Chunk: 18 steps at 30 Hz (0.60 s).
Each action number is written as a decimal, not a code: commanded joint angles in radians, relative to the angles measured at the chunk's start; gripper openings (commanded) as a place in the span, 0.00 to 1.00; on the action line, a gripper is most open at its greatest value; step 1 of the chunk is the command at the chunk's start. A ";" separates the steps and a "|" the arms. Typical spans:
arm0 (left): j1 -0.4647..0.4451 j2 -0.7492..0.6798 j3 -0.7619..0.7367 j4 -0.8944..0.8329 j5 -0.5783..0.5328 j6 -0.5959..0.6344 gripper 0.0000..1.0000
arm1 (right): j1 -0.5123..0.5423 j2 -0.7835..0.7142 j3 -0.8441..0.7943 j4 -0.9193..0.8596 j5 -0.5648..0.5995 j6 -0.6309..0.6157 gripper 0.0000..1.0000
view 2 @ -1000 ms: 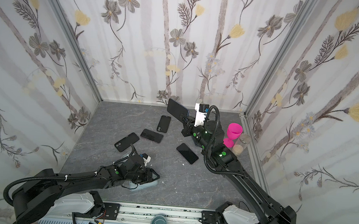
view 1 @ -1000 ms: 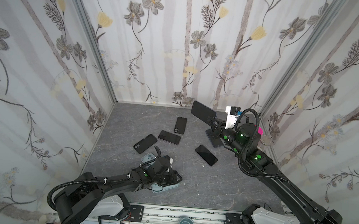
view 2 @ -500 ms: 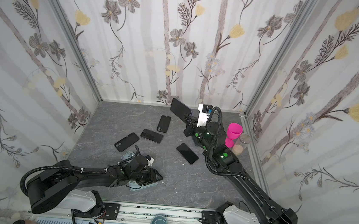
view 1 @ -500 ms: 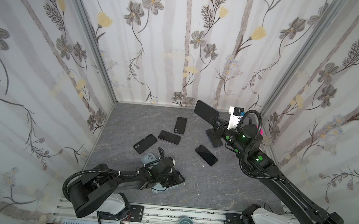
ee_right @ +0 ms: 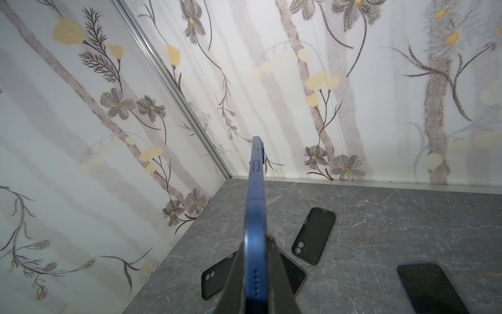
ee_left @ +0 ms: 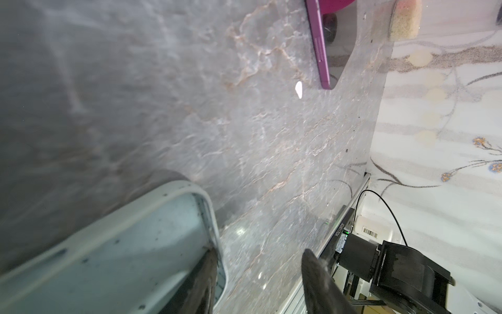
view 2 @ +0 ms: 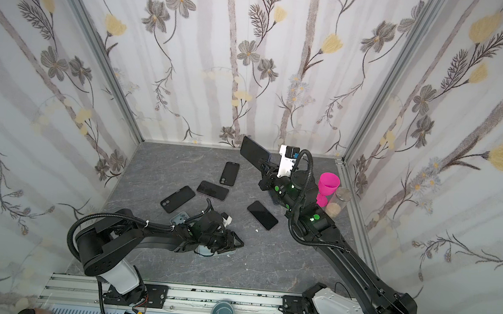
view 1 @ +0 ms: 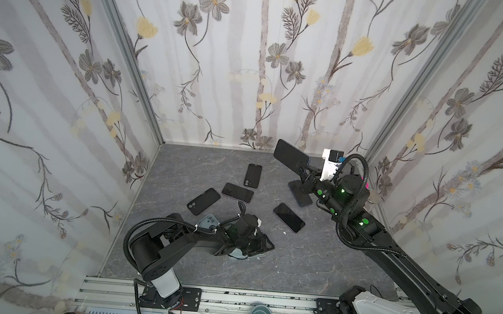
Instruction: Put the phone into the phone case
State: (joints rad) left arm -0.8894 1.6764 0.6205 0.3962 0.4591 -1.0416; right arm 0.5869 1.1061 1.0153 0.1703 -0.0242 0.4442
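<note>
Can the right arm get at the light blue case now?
Probably not: the left end effector lies across the light blue case, hiding most of it, and the right end effector is shut on a blue phone.

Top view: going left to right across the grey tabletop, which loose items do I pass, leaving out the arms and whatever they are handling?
In order: black phone case lying diagonally → dark flat phone → black phone lying screen-up → pink plastic goblet → clear jar with sandy contents.

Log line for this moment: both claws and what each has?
left claw: open, at pale blue case | right claw: shut on blue phone, held aloft | phone not yet in case
</note>
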 commanded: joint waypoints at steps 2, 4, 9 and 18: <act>-0.005 0.072 0.059 0.060 0.041 0.024 0.53 | -0.007 -0.012 0.000 0.073 0.005 0.005 0.00; -0.007 0.109 0.082 0.075 0.057 0.025 0.53 | -0.008 -0.012 0.002 0.067 0.007 0.006 0.00; -0.009 0.163 0.122 0.108 0.073 0.037 0.53 | -0.013 -0.013 0.002 0.062 0.013 0.007 0.00; -0.008 0.139 0.168 0.064 0.064 0.098 0.57 | -0.015 0.005 0.026 0.046 0.006 0.013 0.00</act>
State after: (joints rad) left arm -0.8986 1.8435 0.7765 0.4789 0.5346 -0.9840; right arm 0.5720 1.1091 1.0222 0.1673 -0.0196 0.4530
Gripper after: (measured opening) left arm 0.563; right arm 0.081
